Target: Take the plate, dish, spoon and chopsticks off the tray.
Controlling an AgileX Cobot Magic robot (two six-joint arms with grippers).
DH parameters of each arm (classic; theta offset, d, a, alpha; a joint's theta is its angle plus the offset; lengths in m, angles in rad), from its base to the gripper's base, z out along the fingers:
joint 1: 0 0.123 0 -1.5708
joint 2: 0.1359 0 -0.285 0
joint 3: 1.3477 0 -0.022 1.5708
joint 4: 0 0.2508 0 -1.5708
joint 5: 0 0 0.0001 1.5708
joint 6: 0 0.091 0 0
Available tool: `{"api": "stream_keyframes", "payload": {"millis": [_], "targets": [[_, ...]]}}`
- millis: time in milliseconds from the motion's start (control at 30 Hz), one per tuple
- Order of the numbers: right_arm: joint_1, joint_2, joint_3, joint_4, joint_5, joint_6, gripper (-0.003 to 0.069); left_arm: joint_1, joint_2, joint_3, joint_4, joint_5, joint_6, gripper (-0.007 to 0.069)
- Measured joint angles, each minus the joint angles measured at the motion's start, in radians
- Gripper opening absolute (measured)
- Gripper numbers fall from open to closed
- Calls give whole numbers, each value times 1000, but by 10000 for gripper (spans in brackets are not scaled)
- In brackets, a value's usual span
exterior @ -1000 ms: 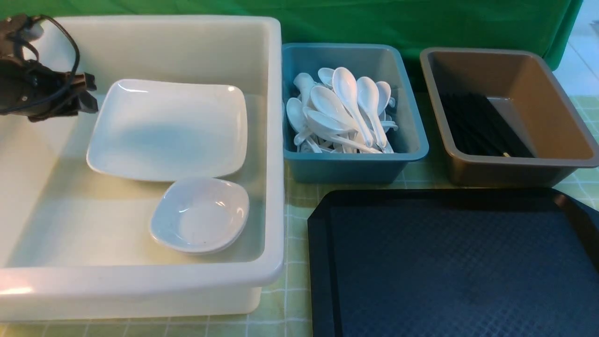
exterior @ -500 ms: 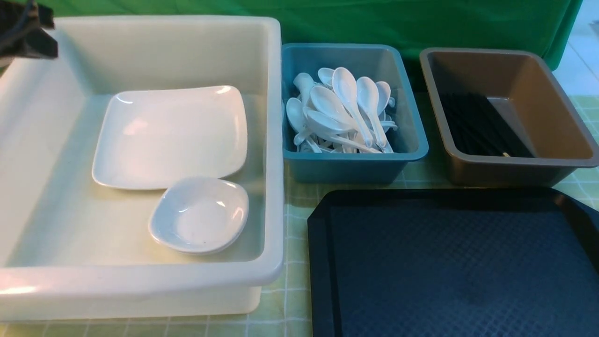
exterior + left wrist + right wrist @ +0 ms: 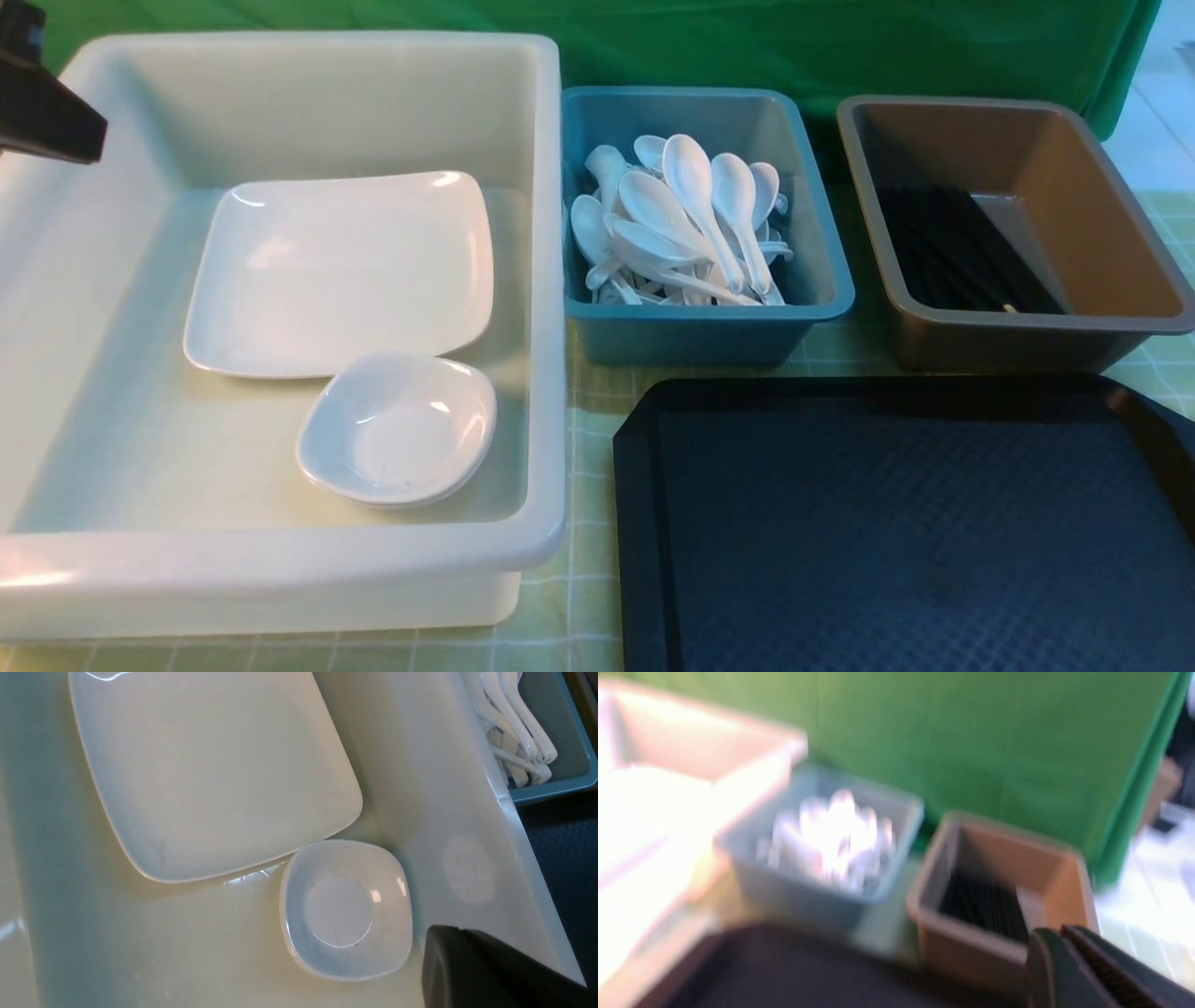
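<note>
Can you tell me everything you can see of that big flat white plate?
The plate is white and glossy, seemingly ceramic, nearly flat, with straight sides, rounded corners and a slightly raised edge. It lies face up and bare inside the big white bin, toward the far side. At its near right corner it meets or nearly meets the small dish; I can't tell which.
</note>
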Motion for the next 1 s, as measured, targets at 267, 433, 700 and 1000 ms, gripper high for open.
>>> {"api": "stream_keyframes", "payload": {"millis": [267, 433, 700, 1000], "targets": [[0, -1, 151, 3, -208, 0, 20, 0, 0, 0, 0, 0, -1, -13], [0, -2, 162, 4, -214, 0, 33, 0, 0, 0, -10, 2, -1, -13], [0, -2, 184, 4, -246, 0, 59, 0, 0, 0, -17, 2, 0, -13], [-81, -74, 405, -34, -310, 0, 81, 0, 0, 0, -15, 2, 15, -13]]}}
